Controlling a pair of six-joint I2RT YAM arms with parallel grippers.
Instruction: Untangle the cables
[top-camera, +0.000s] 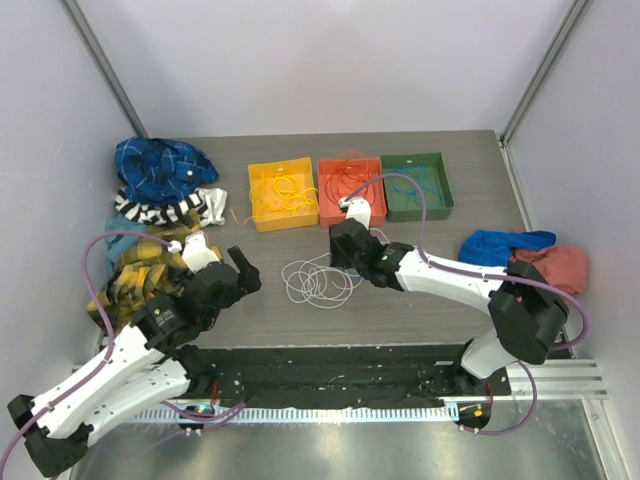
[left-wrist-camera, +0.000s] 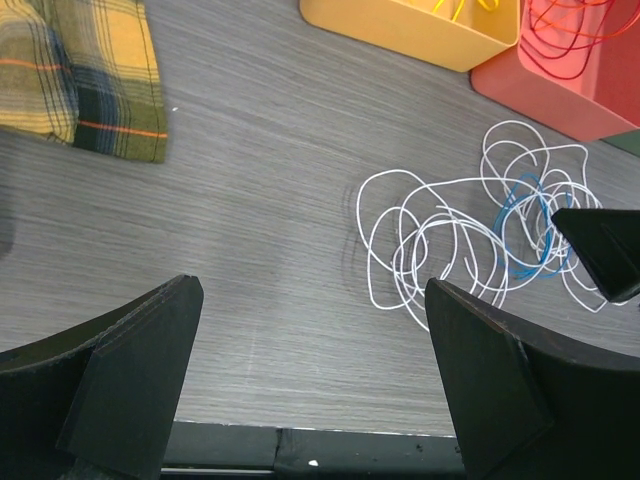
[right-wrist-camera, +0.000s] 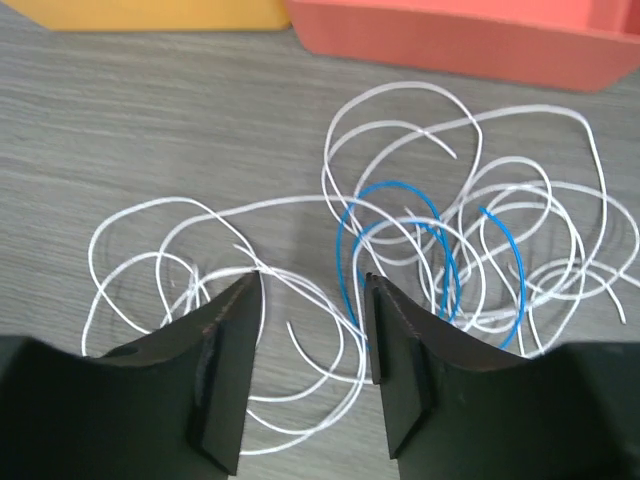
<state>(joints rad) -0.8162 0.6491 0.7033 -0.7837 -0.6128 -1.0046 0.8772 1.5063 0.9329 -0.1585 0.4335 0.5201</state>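
A tangle of white cables (top-camera: 318, 282) lies on the table in front of the bins, with a blue cable (right-wrist-camera: 400, 240) woven through it. My right gripper (top-camera: 340, 262) is open and low over the tangle's right side. In the right wrist view (right-wrist-camera: 311, 285) white strands run between its jaws, and the blue loop is just right of its right finger. My left gripper (top-camera: 248, 272) is open and empty, left of the tangle. In the left wrist view (left-wrist-camera: 310, 290) the white cables (left-wrist-camera: 450, 240) lie ahead to the right. More cables lie in the yellow, red and green bins.
A yellow bin (top-camera: 283, 195), a red bin (top-camera: 350, 190) and a green bin (top-camera: 418, 185) stand in a row behind the tangle. Cloths are piled at the left: blue plaid (top-camera: 160, 168), striped (top-camera: 170, 208), yellow plaid (top-camera: 140, 270). Blue (top-camera: 500, 245) and red (top-camera: 555, 265) cloths lie at the right.
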